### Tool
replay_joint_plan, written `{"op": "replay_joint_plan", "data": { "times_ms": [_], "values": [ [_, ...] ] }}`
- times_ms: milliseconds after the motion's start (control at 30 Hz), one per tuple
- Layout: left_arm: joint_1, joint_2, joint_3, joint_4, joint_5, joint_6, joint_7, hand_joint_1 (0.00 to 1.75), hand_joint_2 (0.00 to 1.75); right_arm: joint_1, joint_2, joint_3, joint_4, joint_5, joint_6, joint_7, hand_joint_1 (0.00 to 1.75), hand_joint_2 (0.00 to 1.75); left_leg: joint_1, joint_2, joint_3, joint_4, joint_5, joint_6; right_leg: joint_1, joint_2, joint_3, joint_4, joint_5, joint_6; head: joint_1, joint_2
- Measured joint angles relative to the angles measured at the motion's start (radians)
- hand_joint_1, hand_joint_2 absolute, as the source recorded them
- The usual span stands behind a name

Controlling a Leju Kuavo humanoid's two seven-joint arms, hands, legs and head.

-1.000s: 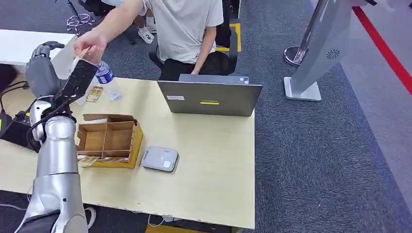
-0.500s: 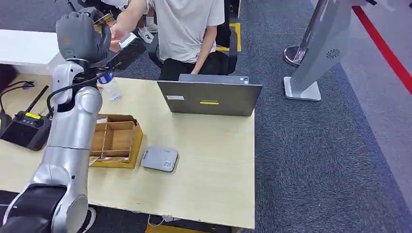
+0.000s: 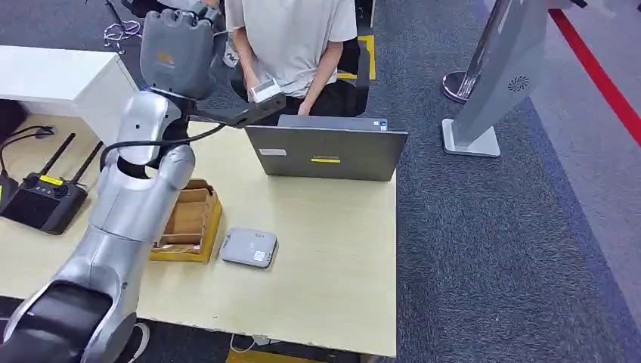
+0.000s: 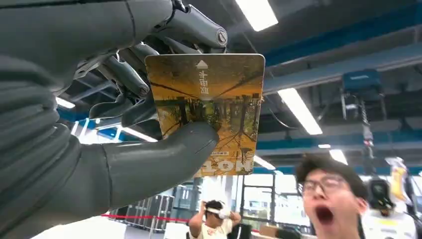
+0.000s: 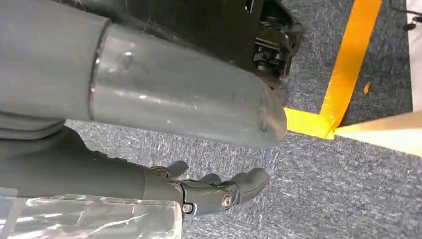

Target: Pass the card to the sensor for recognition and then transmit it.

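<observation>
One yellow-brown printed plastic card (image 4: 209,112) is pinched between the thick grey thumb and dark fingers of the left hand (image 4: 124,124), which is raised high above the far edge of the pale wooden table (image 3: 332,249), near a seated person (image 3: 291,45). On the table below lie a flat grey square sensor pad (image 3: 249,247), beside a compartmented cardboard box (image 3: 189,223), and a grey laptop (image 3: 326,153). The right hand (image 5: 209,191) hangs over carpet, fingers loosely spread, holding nothing.

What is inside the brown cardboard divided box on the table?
The brown cardboard divided box shows two compartments with bare brown bottoms; nothing visible lies in them. The silver left arm covers the left part of the box, so what is in there cannot be seen.
</observation>
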Motion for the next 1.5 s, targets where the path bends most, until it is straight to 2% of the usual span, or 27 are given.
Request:
{"op": "replay_joint_plan", "data": {
  "times_ms": [333, 500, 600, 700, 833, 1067, 1500],
  "values": [
    [0.269, 0.076, -0.128, -0.220, -0.026, -0.040, 0.025, 1.75, 1.75, 0.011, 0.000, -0.049, 0.000, -0.051, -0.019, -0.026, 0.00, 0.00, 0.000, 0.000, -0.002, 0.000, 0.000, 0.000, 0.000, 0.000, -0.001, 0.000, 0.000, 0.000, 0.000, 0.000],
    [0.424, 0.106, -0.183, -0.291, -0.054, -0.044, 0.041, 1.75, 1.75, 0.015, 0.000, -0.075, 0.000, -0.068, -0.031, -0.034, 0.00, 0.00, 0.000, 0.000, -0.002, 0.000, 0.000, 0.000, 0.000, 0.000, -0.002, 0.000, -0.001, 0.001, 0.000, 0.000],
    [0.489, 0.117, -0.207, -0.310, -0.077, -0.074, 0.053, 1.75, 1.75, 0.016, 0.000, -0.089, 0.000, -0.077, -0.034, -0.037, 0.00, 0.00, 0.000, 0.000, -0.003, 0.000, 0.000, 0.000, 0.000, 0.000, -0.003, 0.000, -0.001, 0.001, 0.000, 0.000],
    [0.529, 0.117, -0.227, -0.296, -0.094, -0.127, 0.072, 1.75, 1.75, 0.017, -0.001, -0.095, 0.000, -0.078, -0.027, -0.030, 0.00, 0.00, 0.000, 0.000, -0.003, 0.000, 0.000, 0.000, 0.000, 0.000, -0.003, -0.001, -0.001, 0.001, 0.000, 0.000],
    [0.538, 0.101, -0.250, -0.209, -0.121, -0.166, 0.107, 1.75, 1.75, 0.017, -0.002, -0.100, 0.000, -0.066, -0.023, -0.026, 0.00, 0.00, 0.000, 0.000, -0.003, 0.000, 0.000, 0.000, 0.000, 0.000, -0.003, -0.001, 0.000, 0.001, 0.001, 0.000],
    [0.556, 0.085, -0.264, -0.106, -0.149, -0.176, 0.151, 1.75, 1.75, 0.018, -0.002, -0.100, 0.000, -0.065, -0.023, -0.017, 0.00, 0.00, 0.000, 0.000, -0.003, 0.000, 0.000, 0.000, 0.000, 0.000, -0.003, -0.001, 0.000, 0.000, 0.000, 0.000],
    [0.570, 0.086, -0.264, -0.033, -0.209, -0.226, 0.200, 1.75, 1.75, 0.019, -0.002, -0.100, 0.000, -0.050, -0.021, -0.007, 0.00, 0.00, 0.000, 0.000, -0.004, 0.000, 0.000, 0.000, 0.000, -0.001, -0.004, -0.001, 0.000, 0.000, 0.000, 0.000]
  ]
}}
